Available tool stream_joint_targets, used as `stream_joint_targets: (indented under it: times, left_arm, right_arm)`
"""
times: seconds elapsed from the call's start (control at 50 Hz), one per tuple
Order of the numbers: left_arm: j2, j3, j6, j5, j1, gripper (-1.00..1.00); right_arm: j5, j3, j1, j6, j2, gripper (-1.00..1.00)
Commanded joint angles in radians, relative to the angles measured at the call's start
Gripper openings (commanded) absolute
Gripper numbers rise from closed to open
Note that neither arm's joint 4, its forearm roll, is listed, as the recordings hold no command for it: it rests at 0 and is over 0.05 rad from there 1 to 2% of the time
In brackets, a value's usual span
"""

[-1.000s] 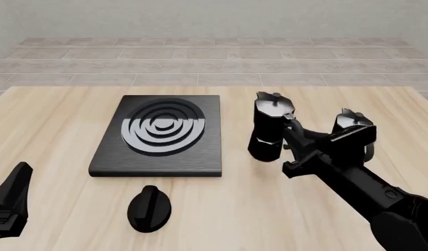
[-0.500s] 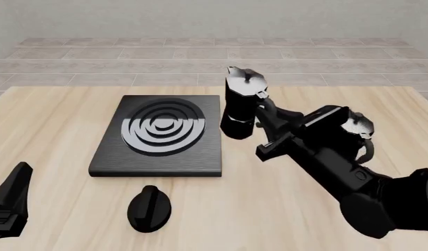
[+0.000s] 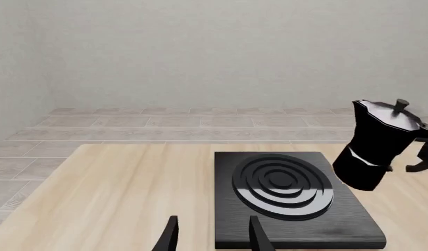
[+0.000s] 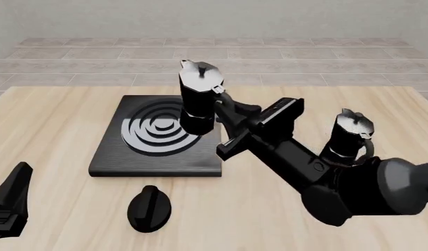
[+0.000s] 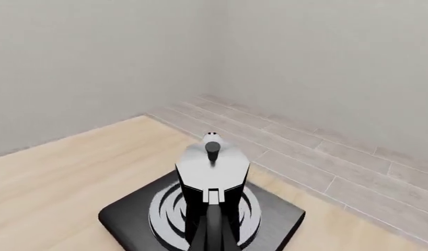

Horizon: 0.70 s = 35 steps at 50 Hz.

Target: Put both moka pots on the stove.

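The first moka pot (image 4: 198,99) hung in my right gripper (image 4: 224,112), held by its side handle with the fingers closed on it, tilted slightly and raised over the right edge of the stove (image 4: 105,157). I judged it was carried high so that its base would clear the slab's rim before I lowered it onto the burner rings (image 4: 158,128). In the right wrist view the pot sat squarely along the fingers with the rings beneath it, which suggested the approach was lined up.

The second moka pot (image 4: 347,135) stood upright on the tabletop (image 4: 53,120), well to the right of the stove and partly behind my right arm; it had not yet been picked up.

My left gripper (image 3: 210,238) rested low near the stove's front left, its fingers (image 3: 170,238) parted and holding nothing. The black oval knob (image 4: 149,208) lay on the tabletop just in front of the stove, clear of both arms.
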Motion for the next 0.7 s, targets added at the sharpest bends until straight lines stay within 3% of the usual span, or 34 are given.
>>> stream_joint_targets:
  times: [0.02,0.2,0.26,0.28,0.32,0.42,0.44,0.7]
  left_arm:
    - [0.000,0.000,0.000,0.000,0.000,1.00]
    - [0.000,0.000,0.000,0.000,0.000,1.00]
    - [0.000,0.000,0.000,0.000,0.000,1.00]
    - [0.000,0.000,0.000,0.000,0.000,1.00]
    - [0.000,0.000,0.000,0.000,0.000,1.00]
    - [0.000,0.000,0.000,0.000,0.000,1.00]
    - [0.000,0.000,0.000,0.000,0.000,1.00]
    - [0.000,0.000,0.000,0.000,0.000,1.00]
  right_arm:
    - [0.017,-0.131,0.053,-0.023,0.052,-1.00]
    - [0.054,-0.262,0.079,-0.043,0.146,-1.00]
    - [0.089,-0.307,0.082,-0.009,0.162,-1.00]
    - [0.074,-0.303,0.099,-0.044,0.161,-1.00]
    - [0.103,-0.338,0.093,-0.001,0.181,-1.00]
    - [0.082,-0.379,0.098,-0.060,0.252,-1.00]
    - [0.090,-0.391,0.093,-0.029,0.264,-1.00]
    - [0.095,-0.462,0.105,-0.041,0.357,-1.00]
